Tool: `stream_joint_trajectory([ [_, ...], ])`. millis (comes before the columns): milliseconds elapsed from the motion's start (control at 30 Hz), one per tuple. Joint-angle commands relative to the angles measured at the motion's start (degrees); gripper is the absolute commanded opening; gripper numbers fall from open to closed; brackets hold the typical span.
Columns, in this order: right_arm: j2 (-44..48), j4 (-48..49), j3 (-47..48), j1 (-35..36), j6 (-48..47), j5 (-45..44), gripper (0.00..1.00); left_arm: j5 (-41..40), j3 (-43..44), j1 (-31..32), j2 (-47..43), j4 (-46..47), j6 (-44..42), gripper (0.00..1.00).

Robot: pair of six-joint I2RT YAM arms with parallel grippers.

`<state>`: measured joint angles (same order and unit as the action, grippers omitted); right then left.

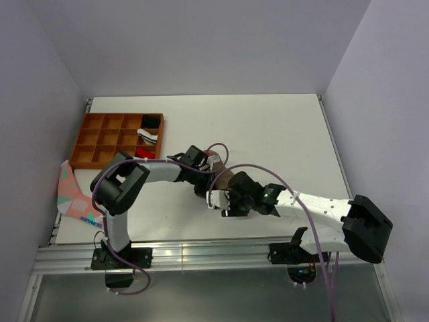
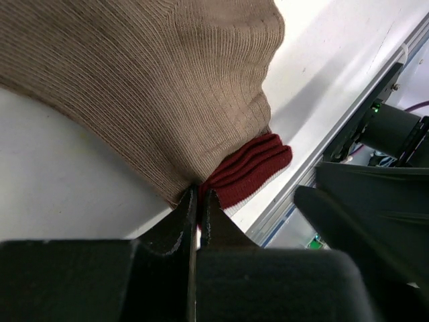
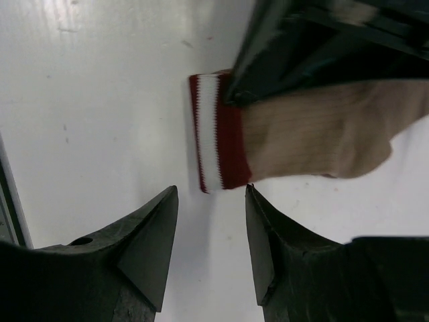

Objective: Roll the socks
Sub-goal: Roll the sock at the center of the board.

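**Tan sock** (image 2: 154,87) lay on the white table (image 3: 87,100), near its middle. The left gripper (image 2: 198,194) was pinched tight on the fabric where tan met the maroon-and-white cuff (image 3: 214,134). The right gripper (image 3: 211,191) stood with jaws apart — holding nothing — the cuff just off its tips at 12 o'clock. A compartment tray (image 1: 82,137) sat at 10 o'clock from the sock.

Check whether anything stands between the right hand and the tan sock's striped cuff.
Nothing visible. The open right hand faces the striped cuff of the tan sock across bare table; the left hand pinches the sock just behind that cuff.
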<state>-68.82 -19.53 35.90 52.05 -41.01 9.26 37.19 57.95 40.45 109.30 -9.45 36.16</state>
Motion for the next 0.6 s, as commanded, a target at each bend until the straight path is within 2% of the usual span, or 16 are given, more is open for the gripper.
stream_joint_trajectory([
  [0,-1.76,3.7,-1.18,3.14,-1.52,-3.54,0.52,-5.37,-1.35,0.51,3.82,-9.0,-4.17,0.0],
  [567,-6.15,9.68,-2.85,7.27,-2.14,-9.08,0.5,-5.2,-0.56,0.51,4.52,-9.88,-4.7,0.0],
])
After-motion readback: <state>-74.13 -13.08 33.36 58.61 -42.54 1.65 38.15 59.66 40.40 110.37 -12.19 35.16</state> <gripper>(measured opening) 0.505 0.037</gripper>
